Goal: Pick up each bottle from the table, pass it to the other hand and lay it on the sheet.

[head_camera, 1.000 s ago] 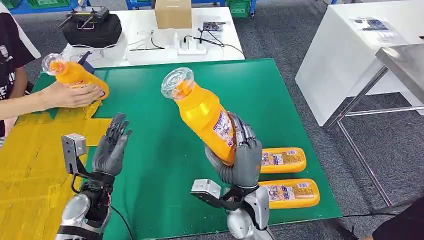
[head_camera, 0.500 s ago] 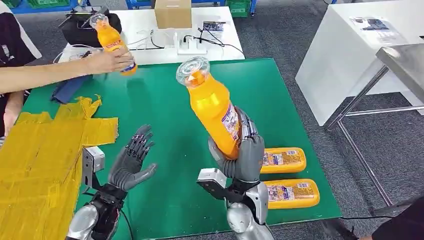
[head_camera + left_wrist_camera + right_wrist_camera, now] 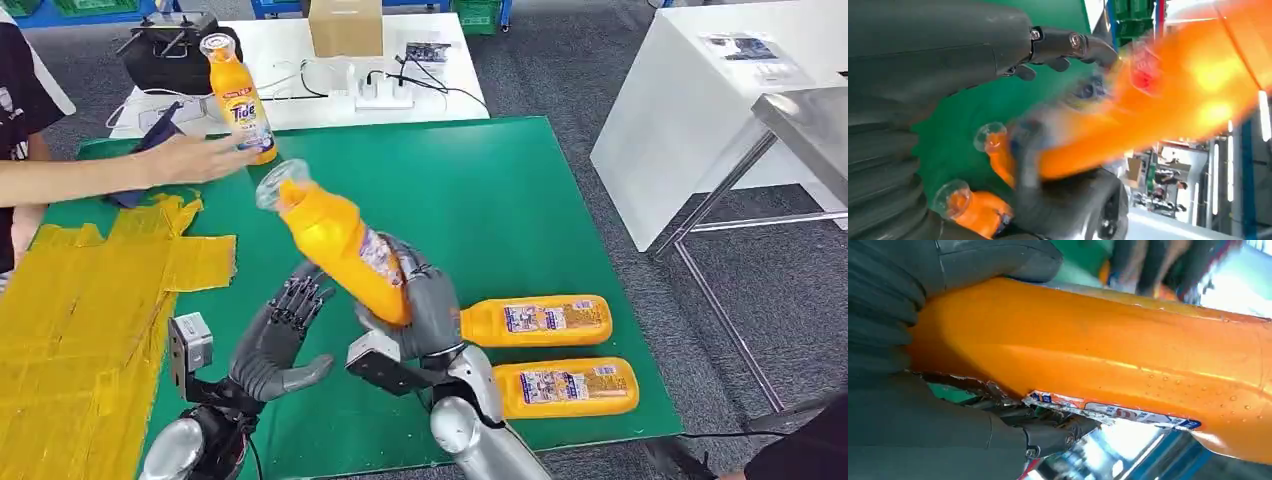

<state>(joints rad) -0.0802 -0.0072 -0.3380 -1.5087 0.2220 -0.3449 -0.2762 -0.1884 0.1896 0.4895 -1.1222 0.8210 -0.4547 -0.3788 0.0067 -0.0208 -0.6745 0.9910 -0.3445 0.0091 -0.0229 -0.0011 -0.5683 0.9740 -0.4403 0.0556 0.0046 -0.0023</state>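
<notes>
A green table (image 3: 520, 200) carries a crumpled yellow sheet (image 3: 70, 320) on the robot's left. The right hand (image 3: 425, 310) grips the base of an orange bottle (image 3: 335, 240), whose long axis tilts cap-first toward the left hand (image 3: 275, 335), which waits just beside with fingers spread and empty. Two more bottles (image 3: 545, 350) lie well clear on the right; a person's hand (image 3: 195, 158) stands another (image 3: 240, 95) at the far edge.

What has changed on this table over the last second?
The right hand swung its orange bottle leftward toward the open left hand, which rose to meet it. A person's hand carried another bottle away from the yellow sheet and stood it at the far edge. Two lying bottles stayed put.
</notes>
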